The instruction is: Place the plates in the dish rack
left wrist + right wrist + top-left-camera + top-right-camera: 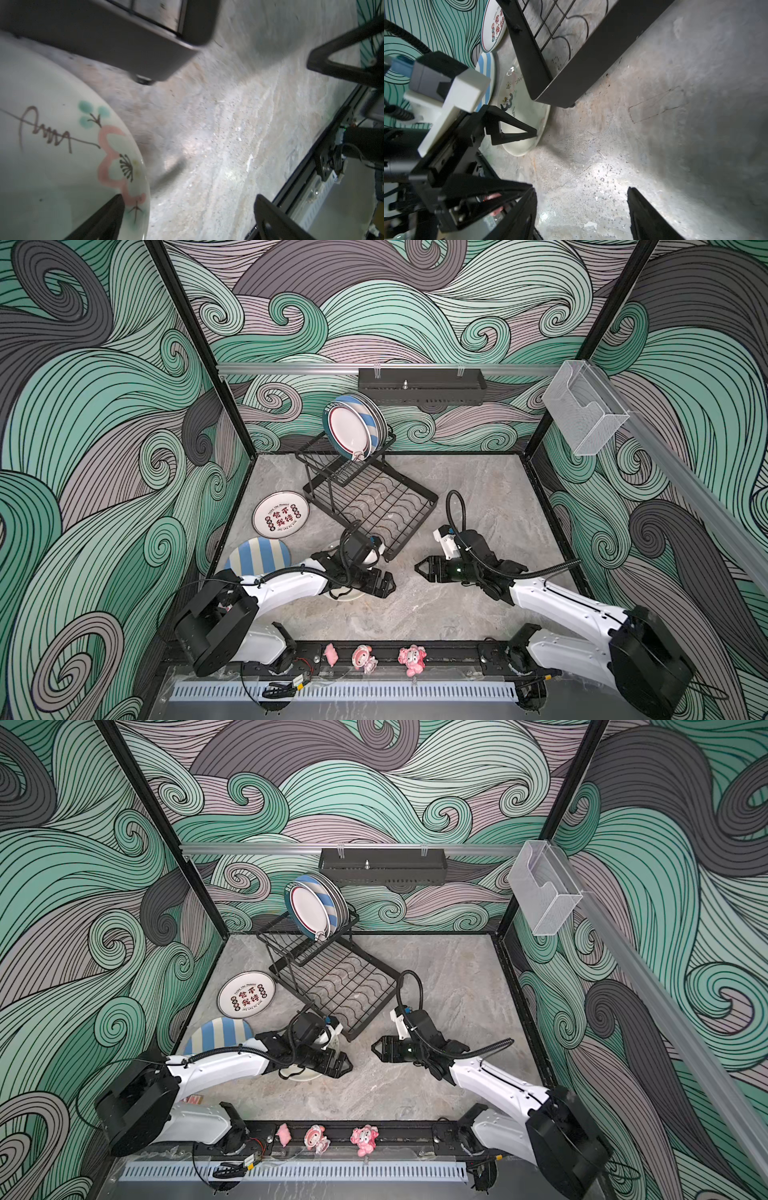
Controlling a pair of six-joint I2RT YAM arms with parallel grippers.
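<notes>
1. The left jaws are standing wide apart and clamping nothing. One finger (101,218) is hanging over the rim of the floral plate (62,166), and the other finger (274,220) is sitting over bare bench (228,124). I cannot tell whether the first finger is touching the plate.
2. The right jaws are gaping too, with only bench showing between the fingers (648,216). In both top views they are pointing toward 9 o'clock and facing the left jaws, which are pointing toward 3 o'clock. The two sets are near each other but apart.
3. The floral plate is lying flat just beside the near corner of the dish rack (412,529), at its 6 o'clock. In both top views the left arm is covering most of the plate, leaving only slivers. The left wrist view is blurring it and cutting it off.
4. The dish rack is sitting askew toward 11 o'clock on the bench. Its upper basket is holding plates on edge, with a teal-rimmed plate (348,433) in front and a racked striped plate (373,423) behind it. The rims further back are bunching too tightly to count.
5. A red-character plate (281,515) is lying flat at the rack's 9 o'clock. A loose striped plate (257,558) is lying at 8 o'clock by the left wall, and the left arm is hiding its near edge.
6. A black trough shelf (422,385) is hanging at 12 o'clock and a clear box (586,414) at 2 o'clock. Pink figurines (365,657) are sitting along the front rail at 6 o'clock.
</notes>
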